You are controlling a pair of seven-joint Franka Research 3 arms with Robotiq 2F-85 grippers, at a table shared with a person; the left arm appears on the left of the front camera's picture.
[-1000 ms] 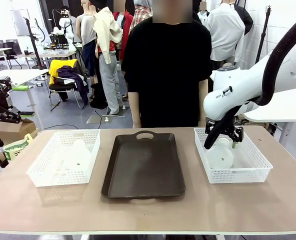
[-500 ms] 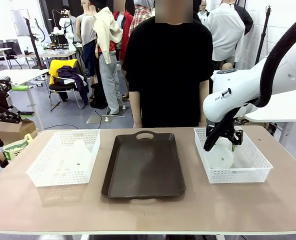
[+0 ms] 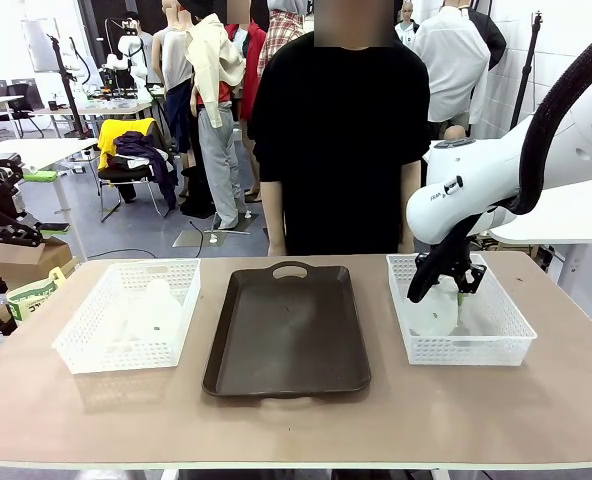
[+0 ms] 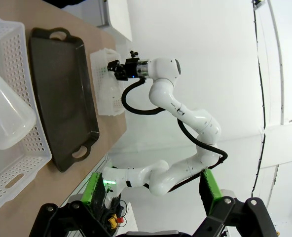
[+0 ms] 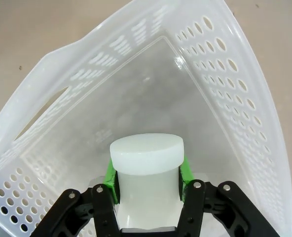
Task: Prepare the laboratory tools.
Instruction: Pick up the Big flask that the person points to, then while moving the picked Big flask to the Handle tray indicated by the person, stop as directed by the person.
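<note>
My right gripper [image 3: 446, 285] is down inside the right basket [image 3: 476, 355], on the right side of the table [image 3: 296, 420]. It is clamped on the neck of a flask [image 3: 434, 315]. In the right wrist view the green pads [image 5: 111, 177] press both sides of the neck, just under its flat round top [image 5: 146, 150], with the basket's perforated walls [image 5: 225, 74] all around. In the front view the flask body hangs below the fingers, inside the basket. I can't tell if its base touches the basket floor.

My left gripper [image 4: 151, 197] has its jaws wide apart and nothing between them. It is up above the table's left end, facing sideways across the table. Its camera catches the second flask [image 4: 8, 118] lying on its side in the left basket [image 4: 32, 143]. The front view has that flask [image 3: 156, 305] near the far right of the left basket [image 3: 76, 345], frosted and hard to make out.

A dark tray [image 3: 286, 330] sits between the two baskets, well apart from each, handle cutout at the far end. The left wrist view shows the tray [image 4: 62, 98] beside the left basket. Beyond it are the right basket [image 4: 104, 89] and my right gripper [image 4: 114, 69] reaching in.

A person [image 3: 336, 130] in a black shirt stands at the far side behind the tray, arms down.
</note>
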